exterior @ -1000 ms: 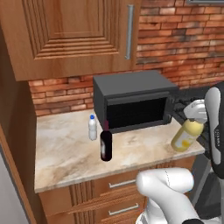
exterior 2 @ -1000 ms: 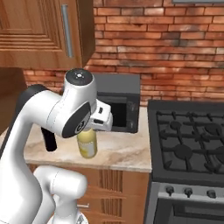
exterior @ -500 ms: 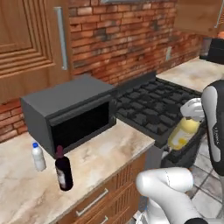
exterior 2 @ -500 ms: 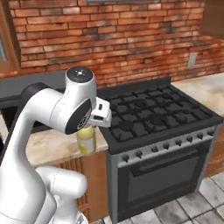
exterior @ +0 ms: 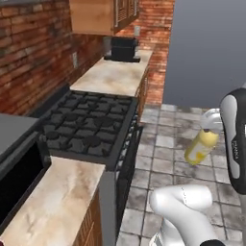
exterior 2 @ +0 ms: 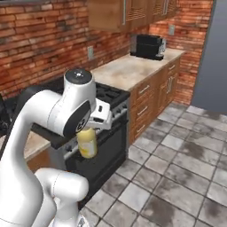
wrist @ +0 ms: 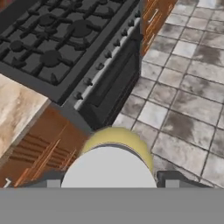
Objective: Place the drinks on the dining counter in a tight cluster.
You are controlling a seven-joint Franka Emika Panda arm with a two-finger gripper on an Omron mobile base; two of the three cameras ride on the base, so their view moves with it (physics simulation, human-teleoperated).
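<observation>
So the jaws are clamped on the stubby yellow juice bottle (exterior: 201, 146), pale cap up between them, and the bottle hangs upright under the gripper (exterior 2: 90, 129) out over the grey tiled floor (exterior 2: 177, 177). Off to one side of the jaws and lower down sits the black gas stove (exterior: 86, 125) with its oven door (wrist: 111, 83), and past it runs a marble tabletop (exterior: 115, 74) with a black coffee machine (exterior: 123, 49) at the far end.

Kitchen: black gas stove (exterior: 84, 122), marbled surface (exterior: 113, 74), wooden cabinets (exterior 2: 128, 13), brick wall (exterior 2: 40, 44), tiled floor (exterior 2: 177, 173).
</observation>
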